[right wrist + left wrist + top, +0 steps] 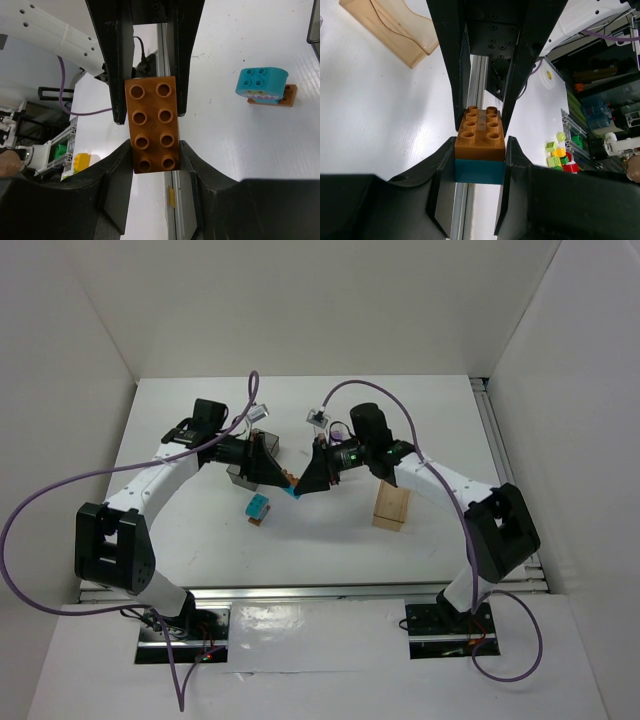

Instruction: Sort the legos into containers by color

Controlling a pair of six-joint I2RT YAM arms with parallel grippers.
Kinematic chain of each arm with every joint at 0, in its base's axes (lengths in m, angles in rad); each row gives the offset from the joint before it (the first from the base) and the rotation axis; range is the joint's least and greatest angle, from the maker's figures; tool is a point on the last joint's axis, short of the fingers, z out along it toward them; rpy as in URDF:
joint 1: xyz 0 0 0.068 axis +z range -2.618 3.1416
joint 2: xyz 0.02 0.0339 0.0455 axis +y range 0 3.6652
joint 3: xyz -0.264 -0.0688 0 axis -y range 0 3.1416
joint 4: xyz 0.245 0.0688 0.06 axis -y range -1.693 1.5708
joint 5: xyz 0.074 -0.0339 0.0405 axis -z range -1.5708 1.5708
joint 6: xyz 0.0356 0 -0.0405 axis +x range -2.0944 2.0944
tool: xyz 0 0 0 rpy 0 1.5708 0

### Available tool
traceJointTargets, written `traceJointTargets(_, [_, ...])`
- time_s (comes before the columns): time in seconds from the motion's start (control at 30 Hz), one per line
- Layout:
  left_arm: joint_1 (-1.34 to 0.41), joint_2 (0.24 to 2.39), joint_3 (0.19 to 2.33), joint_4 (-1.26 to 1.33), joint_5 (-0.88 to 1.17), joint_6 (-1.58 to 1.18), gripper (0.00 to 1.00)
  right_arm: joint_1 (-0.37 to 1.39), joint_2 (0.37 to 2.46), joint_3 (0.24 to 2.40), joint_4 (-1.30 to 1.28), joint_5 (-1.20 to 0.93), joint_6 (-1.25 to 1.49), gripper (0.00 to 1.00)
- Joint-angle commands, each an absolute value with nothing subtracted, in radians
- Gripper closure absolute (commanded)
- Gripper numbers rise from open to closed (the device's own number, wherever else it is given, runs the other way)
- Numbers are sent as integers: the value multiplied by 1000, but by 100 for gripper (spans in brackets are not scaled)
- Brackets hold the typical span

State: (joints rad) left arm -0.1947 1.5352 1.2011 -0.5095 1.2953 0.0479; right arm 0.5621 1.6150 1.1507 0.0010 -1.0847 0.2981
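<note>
The left jaws and the right jaws meet nose to nose. Both are clenched on one clump (291, 489) of two legos, an orange-brown brick (152, 125) pressed onto a teal brick (479, 171). The left jaws flank the teal brick and the near end of the brown one, though I cannot tell whether their pads bear on both. The right jaws pinch the brown brick's other end by its long sides.

This opposed hold looks like the set-up for pulling the two colours apart, since a mixed clump cannot go into one container. The clump appears to hang between the jaws, lifted off the surface (200, 540), which leaves room to twist or pry.

Just toward the bases on the left jaws' side, a second clump (258, 508), teal on brown, rests on the surface, untouched. Just behind the left jaws sits a dark container (240, 475), partly hidden. The amber container (392, 508) stands off to the right jaws' side, near enough to drop a freed brown brick into.
</note>
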Motion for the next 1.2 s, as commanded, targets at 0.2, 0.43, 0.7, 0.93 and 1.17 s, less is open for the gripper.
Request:
traceJointTargets(0.2, [-207,1537,1252,-509,1313,58,50,555,1536,1118,58,-990,354,100])
traceJointTargets(0.43, [-207,1537,1252,-509,1331,67,35,546,1516,1108,67,-968,364,100])
traceJointTargets(0.7, [-207,1565,1261,-509,1341,67,70,546,1525,1108,66,-988,374,100])
traceJointTargets(0.93, [-207,1574,1270,-509,1341,67,100,546,1534,1117,57,-966,365,97])
traceJointTargets(1.17, [-207,1565,1261,-509,1330,77,100,537,1534,1126,72,-976,385,66])
